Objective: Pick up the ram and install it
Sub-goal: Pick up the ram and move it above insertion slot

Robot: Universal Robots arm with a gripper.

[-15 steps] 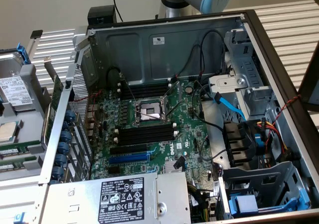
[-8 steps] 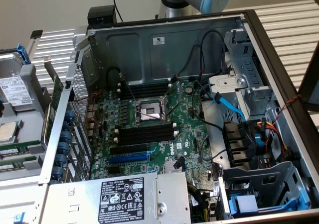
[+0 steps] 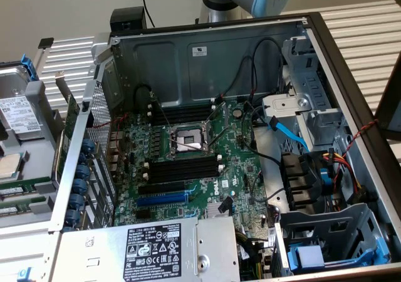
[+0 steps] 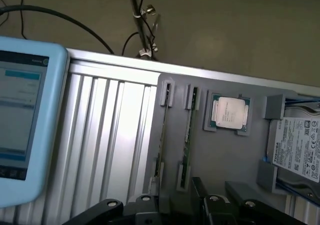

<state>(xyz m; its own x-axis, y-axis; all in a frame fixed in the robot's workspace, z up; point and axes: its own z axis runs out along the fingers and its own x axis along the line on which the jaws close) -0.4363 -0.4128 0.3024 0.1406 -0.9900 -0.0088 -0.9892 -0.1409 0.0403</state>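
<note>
- Step: approach for pick; ram (image 4: pixel 187 130) sits edge-up in grey tray (image 4: pixel 230 157), beside CPU (image 4: pixel 229 112).
- Gripper (image 4: pixel 180 212) nr ram, jaws spread, empty.
- Pick req. jaws square across ram; mobo slots (image 3: pixel 182 169) unfilled.

Ribbed aluminium counter (image 4: pixel 110 135) has a satin sheen; the grey plastic tray (image 4: pixel 220 155) looks matt, the square processor's metal lid (image 4: pixel 230 112) shiny, the thin dark-green circuit-board ram stick (image 4: pixel 188 130) dull, the open computer case (image 3: pixel 169 62) grey sheet metal.

Ram (image 4: pixel 188 130): thin green stick, on edge in gray holder (image 4: pixel 183 177).
</note>
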